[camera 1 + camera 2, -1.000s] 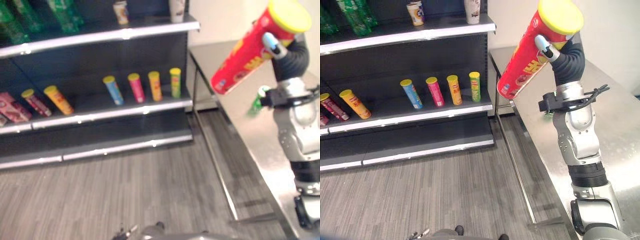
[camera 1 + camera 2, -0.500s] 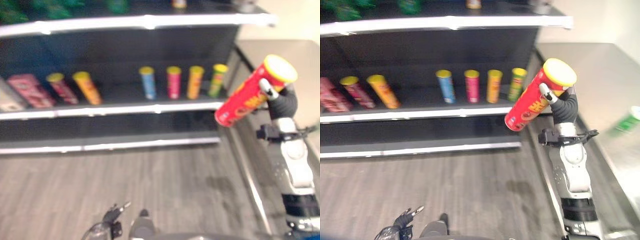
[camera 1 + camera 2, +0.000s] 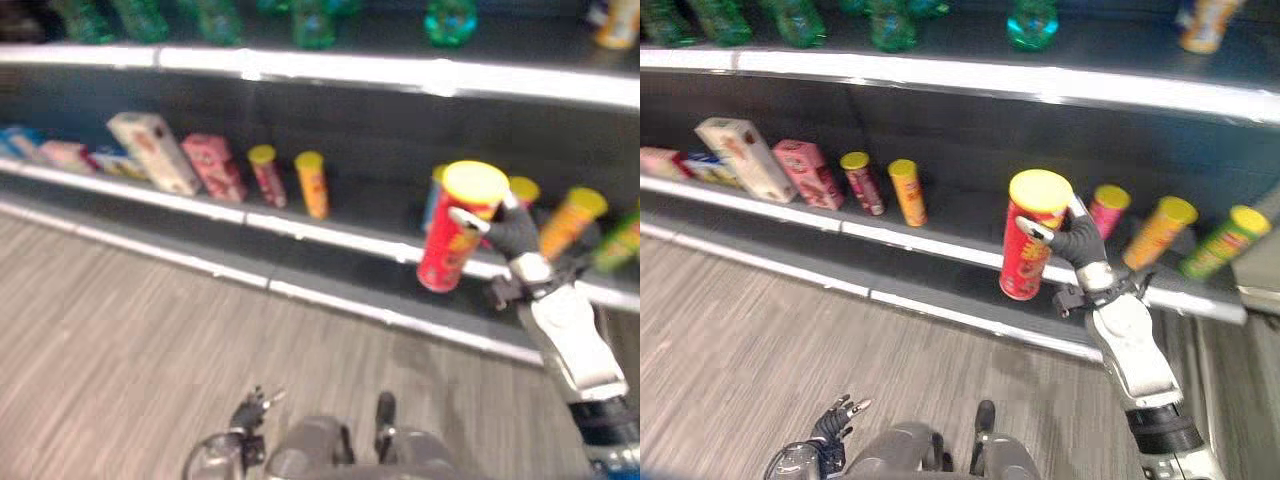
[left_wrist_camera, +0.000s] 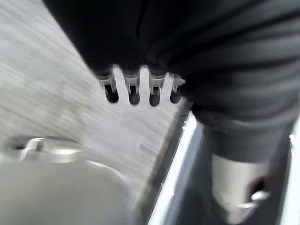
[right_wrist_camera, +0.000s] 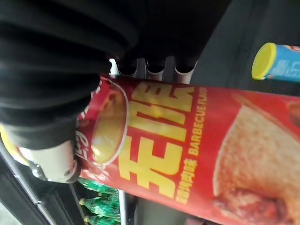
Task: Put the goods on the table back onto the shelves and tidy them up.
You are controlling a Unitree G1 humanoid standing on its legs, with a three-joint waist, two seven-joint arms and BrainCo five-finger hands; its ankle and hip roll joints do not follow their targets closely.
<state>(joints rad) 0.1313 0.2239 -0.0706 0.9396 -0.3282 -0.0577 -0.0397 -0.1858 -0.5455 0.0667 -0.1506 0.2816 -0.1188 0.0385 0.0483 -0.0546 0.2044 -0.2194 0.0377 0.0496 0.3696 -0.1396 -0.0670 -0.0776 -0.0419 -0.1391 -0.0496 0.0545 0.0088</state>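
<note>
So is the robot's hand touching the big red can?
Touching. The right wrist view shows the right hand with its fingers wrapped round the red can.

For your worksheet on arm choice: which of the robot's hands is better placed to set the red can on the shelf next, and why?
The right hand: it already grips the red can in front of the shelf. The left hand hangs low near the floor, holding nothing.

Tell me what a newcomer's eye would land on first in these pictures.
First the big red can with a yellow lid, held nearly upright in the right hand in front of the middle shelf. Next, the row of smaller yellow-lidded cans standing on that shelf behind it, with boxes further left. The left hand hangs low over the floor.
</note>
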